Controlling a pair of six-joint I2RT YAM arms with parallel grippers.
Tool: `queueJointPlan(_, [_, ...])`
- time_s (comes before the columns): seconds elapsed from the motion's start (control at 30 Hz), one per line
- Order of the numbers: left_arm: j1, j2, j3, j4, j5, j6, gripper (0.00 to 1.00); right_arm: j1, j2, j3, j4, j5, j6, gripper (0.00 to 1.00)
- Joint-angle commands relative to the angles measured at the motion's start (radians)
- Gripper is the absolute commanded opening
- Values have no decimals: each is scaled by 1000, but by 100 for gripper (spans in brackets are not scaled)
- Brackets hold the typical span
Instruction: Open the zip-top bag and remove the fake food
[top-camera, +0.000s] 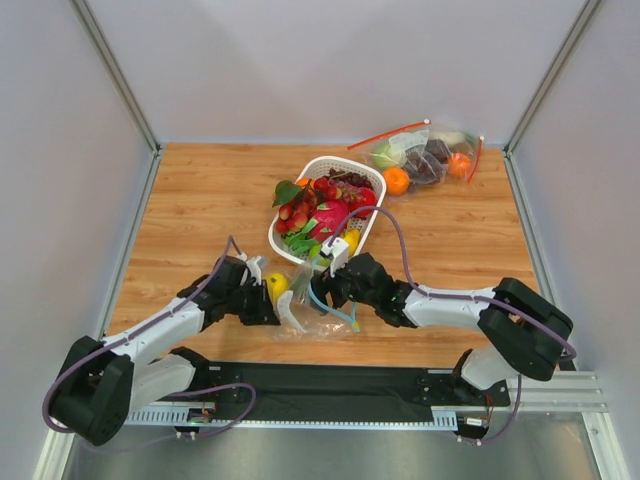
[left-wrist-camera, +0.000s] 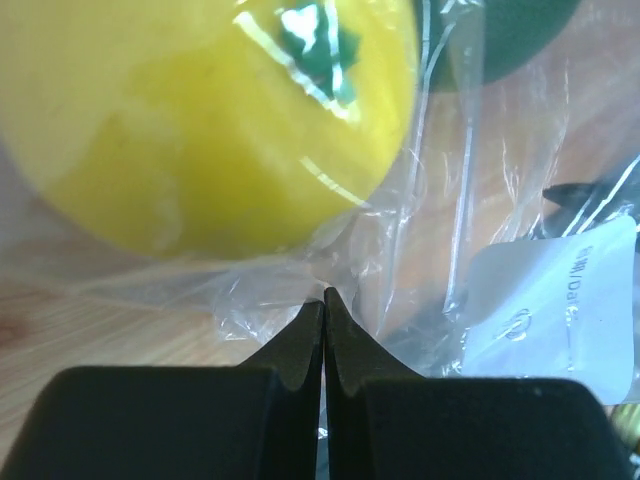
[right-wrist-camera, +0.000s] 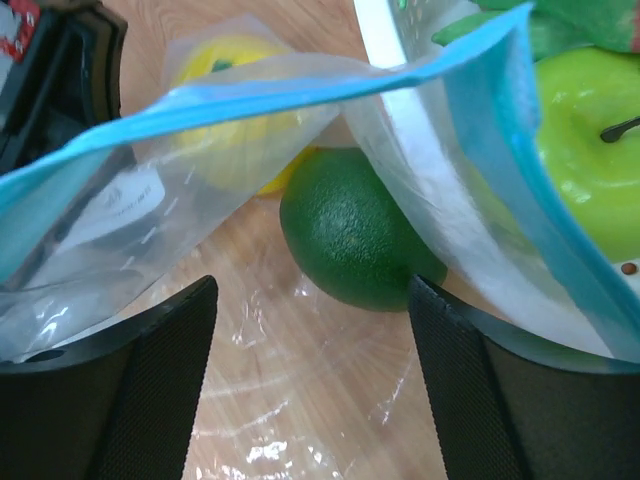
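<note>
left claw (left-wrist-camera: 324, 300): pressed together, gripping nothing, by the zip-top bag (top-camera: 318, 322) just under the lemon.
right claw (right-wrist-camera: 312, 292): spread wide, gripping nothing; film and bare wood lie between the fingers.
bag mouth: open; one teal zip strip (right-wrist-camera: 300, 88) crosses above the right claw, the other slants down beside the basket rim.
lemon (left-wrist-camera: 200, 120): inside the bag, just past the left fingertips.
dark green fruit (right-wrist-camera: 350, 235): at the mouth, between the two strips, straight ahead of the right claw.
white label (left-wrist-camera: 565, 300): on the film, right of the left claw.
basket (top-camera: 300, 176): full, close against the bag's far edge.
open room: bare table (top-camera: 190, 210) left of the basket; red-strip bag (top-camera: 425, 152) well apart, far right.
</note>
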Motion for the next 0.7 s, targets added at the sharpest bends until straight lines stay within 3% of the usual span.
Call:
queueJointPlan(0.0, [-47, -11, -4, 23, 71, -15, 0, 10, 13, -16, 161, 48, 33, 79])
queueJointPlan(0.33, [-150, -21, -13, 54, 125, -27, 0, 10, 126, 19, 210, 31, 59, 82])
queueJointPlan(0.67, [-174, -1, -35, 143, 207, -46, 0, 16, 206, 55, 241, 39, 76, 84])
